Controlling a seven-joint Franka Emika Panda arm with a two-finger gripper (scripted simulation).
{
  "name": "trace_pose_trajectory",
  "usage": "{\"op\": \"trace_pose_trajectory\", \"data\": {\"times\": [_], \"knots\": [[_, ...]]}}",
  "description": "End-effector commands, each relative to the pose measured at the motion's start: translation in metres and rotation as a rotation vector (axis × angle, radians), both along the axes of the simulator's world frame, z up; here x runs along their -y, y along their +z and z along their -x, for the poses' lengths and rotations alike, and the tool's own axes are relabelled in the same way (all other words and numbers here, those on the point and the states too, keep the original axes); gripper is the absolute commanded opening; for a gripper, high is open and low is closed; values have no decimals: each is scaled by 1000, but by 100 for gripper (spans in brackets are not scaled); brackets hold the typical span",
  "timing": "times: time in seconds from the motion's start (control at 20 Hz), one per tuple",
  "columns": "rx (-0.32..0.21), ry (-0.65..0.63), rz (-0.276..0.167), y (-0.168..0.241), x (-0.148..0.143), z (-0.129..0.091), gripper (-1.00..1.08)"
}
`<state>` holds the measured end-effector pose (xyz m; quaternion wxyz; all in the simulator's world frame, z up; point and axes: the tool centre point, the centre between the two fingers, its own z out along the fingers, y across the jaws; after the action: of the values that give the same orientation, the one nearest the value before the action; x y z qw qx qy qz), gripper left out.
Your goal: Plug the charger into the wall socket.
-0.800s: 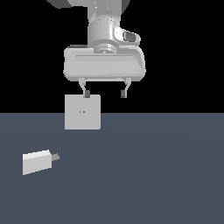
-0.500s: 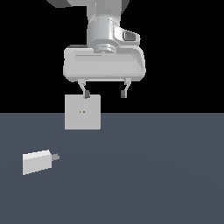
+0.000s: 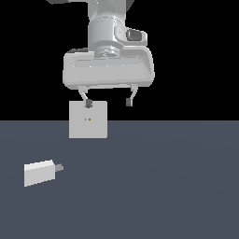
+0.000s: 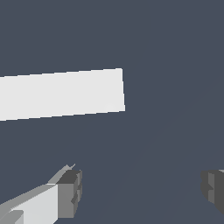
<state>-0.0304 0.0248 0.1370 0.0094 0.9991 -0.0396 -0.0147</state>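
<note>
Exterior view: the gripper (image 3: 108, 100) hangs above the dark grey floor (image 3: 163, 186), its wide white body uppermost and its two short dark-tipped fingers (image 3: 87, 101) pointing down. The fingers stand wide apart with nothing between them; the gripper holds no object.

The charger (image 3: 39, 172) lies on the floor toward the exterior view's left, well apart from the gripper. It is a small white rectangular block resting on its side, with short grey prongs (image 3: 59, 167) projecting from the end that faces the exterior view's right.

The wall socket (image 3: 87, 119) is a flat white square plate standing upright, larger than the charger, with two tiny yellowish holes (image 3: 87, 119) near its centre. In the exterior view one fingertip overlaps its upper edge; whether they touch or are merely aligned in depth cannot be told.

Wrist view: both finger pads (image 4: 70, 192) appear widely separated over bare floor, with a flat white surface (image 4: 61, 93) beyond them, probably the socket plate.
</note>
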Motion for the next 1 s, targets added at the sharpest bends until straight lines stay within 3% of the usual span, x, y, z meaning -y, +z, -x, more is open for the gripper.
{"op": "trace_pose_trajectory", "data": {"times": [0.0,0.95], "knots": [[6,-40,2,-3,-4,6,100],[61,-417,19,-35,-47,49,100]]}}
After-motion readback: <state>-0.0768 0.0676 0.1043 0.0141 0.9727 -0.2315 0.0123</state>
